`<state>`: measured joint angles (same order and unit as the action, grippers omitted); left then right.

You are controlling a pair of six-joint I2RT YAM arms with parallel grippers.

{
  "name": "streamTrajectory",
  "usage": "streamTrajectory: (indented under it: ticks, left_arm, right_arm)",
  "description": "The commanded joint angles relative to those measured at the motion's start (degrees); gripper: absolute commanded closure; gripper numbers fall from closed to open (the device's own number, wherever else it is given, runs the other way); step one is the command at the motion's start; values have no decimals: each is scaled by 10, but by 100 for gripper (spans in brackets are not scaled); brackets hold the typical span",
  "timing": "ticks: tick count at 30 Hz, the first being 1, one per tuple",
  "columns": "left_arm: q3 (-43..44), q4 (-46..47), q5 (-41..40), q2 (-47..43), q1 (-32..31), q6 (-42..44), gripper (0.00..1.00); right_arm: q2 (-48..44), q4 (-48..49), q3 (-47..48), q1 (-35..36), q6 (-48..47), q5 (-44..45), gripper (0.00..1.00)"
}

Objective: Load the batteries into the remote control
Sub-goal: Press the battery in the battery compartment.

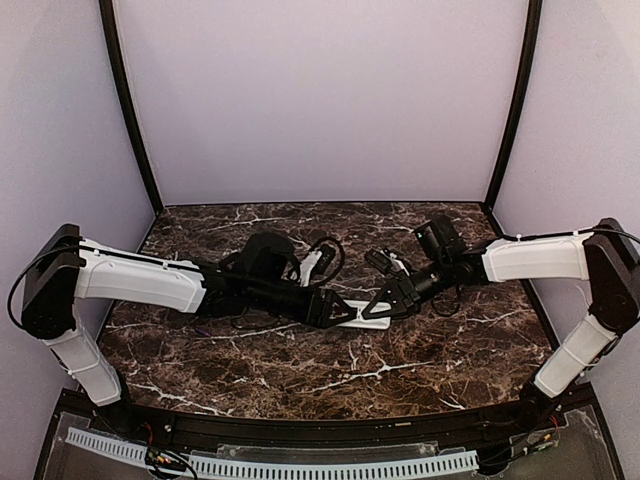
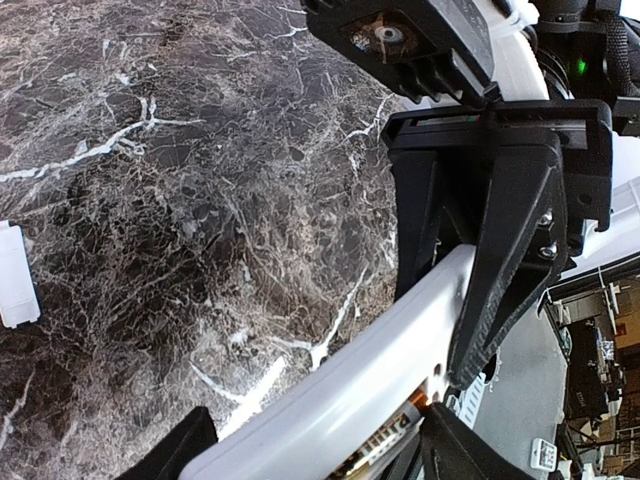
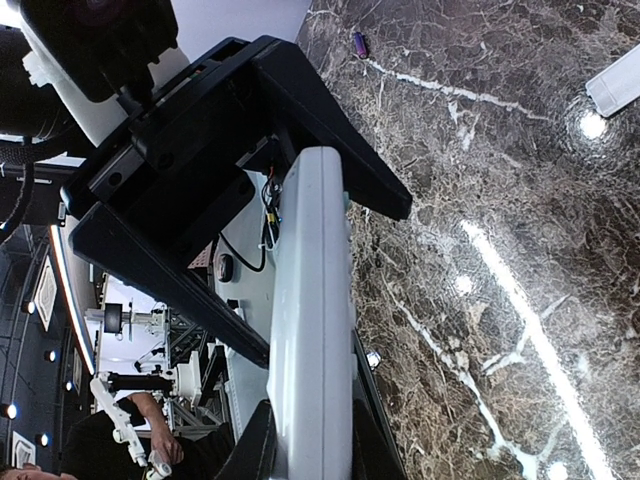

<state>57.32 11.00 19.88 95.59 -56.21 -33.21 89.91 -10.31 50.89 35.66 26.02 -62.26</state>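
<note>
From above, the right gripper (image 1: 378,306) clamps one end of the remote control (image 1: 362,322) and the left gripper is open around the other; the left wrist shows its fingers (image 2: 185,455) spread wide around the remote control, and the right wrist shows its fingers tight against it.

Remote control (image 1: 354,320) mostly covered or cropped

From above it showed only as a white sliver. The left gripper (image 1: 336,311) and right gripper (image 1: 380,308) covered its ends, and its buttons and compartment were too small to make out. Both wrist views cut it off at the bottom edge. A small white piece (image 2: 14,275) ran off the left edge of the left wrist view. The right wrist view's right edge clipped a white strip (image 3: 618,84), and a tiny purple object (image 3: 358,43) there was too small to identify.
</note>
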Motion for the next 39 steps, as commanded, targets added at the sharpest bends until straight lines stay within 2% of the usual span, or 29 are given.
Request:
streamTrajectory:
  ticks: [1, 22, 32, 39]
  left_arm:
    - [10, -12, 6, -2, -6, 11, 32]
    - [21, -52, -12, -3, -4, 31, 36]
    - [61, -141, -47, 20, -5, 62, 41]
    - [72, -155, -43, 30, -5, 73, 38]
  right_arm:
    - [-6, 15, 10, -3, -2, -2, 100]
    - [-22, 14, 6, -3, -13, 3, 100]
    - [-34, 17, 10, -3, -13, -6, 100]
    - [-33, 24, 6, -3, -12, -10, 100]
